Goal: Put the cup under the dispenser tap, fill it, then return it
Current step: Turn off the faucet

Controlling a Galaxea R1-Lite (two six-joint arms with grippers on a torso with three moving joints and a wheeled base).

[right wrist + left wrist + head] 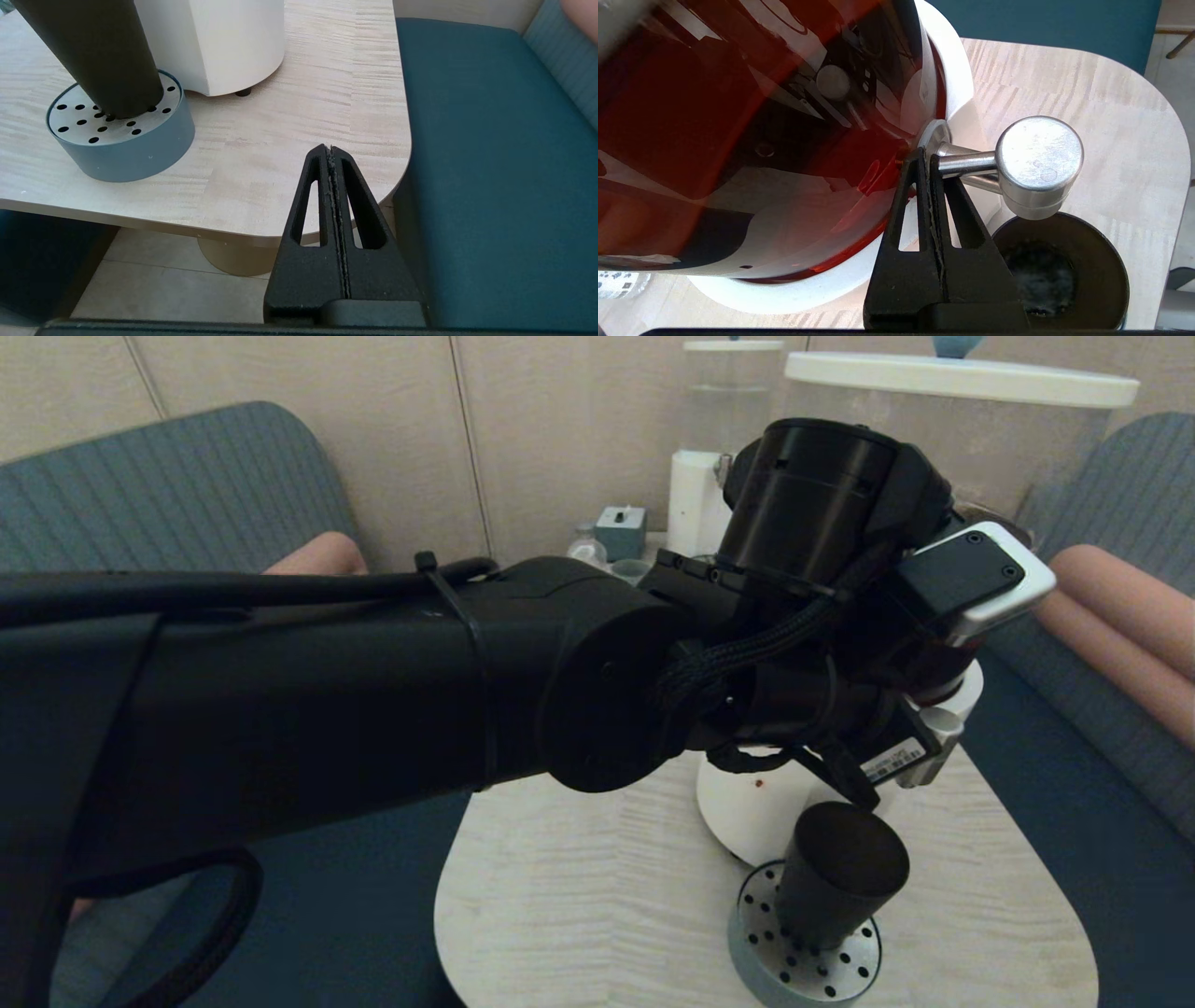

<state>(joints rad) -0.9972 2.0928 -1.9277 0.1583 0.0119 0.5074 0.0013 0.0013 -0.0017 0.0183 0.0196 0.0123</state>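
Note:
The dark cup (840, 873) stands upright on the round perforated drip tray (801, 959), in front of the dispenser's white base (752, 807). In the left wrist view the steel dispenser tap (1038, 163) sits directly above the cup (1059, 273). My left gripper (924, 156) is shut with nothing between its fingers. Its tips lie against the tap's stem where it meets the tank of dark red-brown liquid (738, 116). My right gripper (331, 150) is shut and empty, low beside the table's near right corner. From there the cup (103, 51) is seen on the tray (126, 140).
My left arm (327, 709) crosses most of the head view. A smaller clear dispenser (728, 411) and a small grey-blue box (621, 530) stand at the table's back. Blue seats (490, 163) flank the light wooden table (579, 896).

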